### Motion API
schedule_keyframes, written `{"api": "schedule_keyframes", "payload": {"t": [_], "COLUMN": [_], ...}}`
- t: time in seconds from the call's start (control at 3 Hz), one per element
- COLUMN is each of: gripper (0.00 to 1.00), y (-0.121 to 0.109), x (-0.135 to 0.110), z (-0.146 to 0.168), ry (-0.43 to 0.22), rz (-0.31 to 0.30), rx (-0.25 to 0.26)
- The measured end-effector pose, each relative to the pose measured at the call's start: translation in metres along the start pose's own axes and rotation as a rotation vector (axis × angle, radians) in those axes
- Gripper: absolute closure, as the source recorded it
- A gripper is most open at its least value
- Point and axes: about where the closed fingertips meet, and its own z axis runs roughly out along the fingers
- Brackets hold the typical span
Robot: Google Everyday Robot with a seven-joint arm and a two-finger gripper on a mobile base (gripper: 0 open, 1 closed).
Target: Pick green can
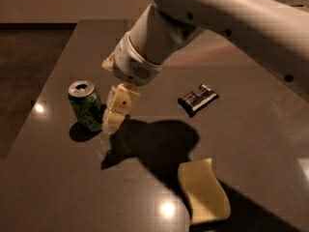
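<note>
A dark, glossy grey-brown tabletop (251, 144) fills most of the view, with small bright glints of light (167, 210) reflected in it and a broad shadow (159, 144) across its middle. Behind it stands a pale wall (58, 1); dark floor (24, 81) lies to the left. The hand (116, 112) hangs low over the tabletop's left half.
</note>
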Motion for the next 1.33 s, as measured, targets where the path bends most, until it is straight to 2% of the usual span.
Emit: {"api": "schedule_keyframes", "payload": {"t": [0.33, 1.0, 1.33], "gripper": [0.00, 0.00, 0.19], "y": [-0.010, -0.007, -0.008], "x": [-0.011, -0.025, -0.030], "z": [0.018, 0.044, 0.048], "ry": [-0.023, -0.043, -0.045], "rz": [0.011, 0.032, 0.040], "rx": [-0.015, -0.055, -0.066]}}
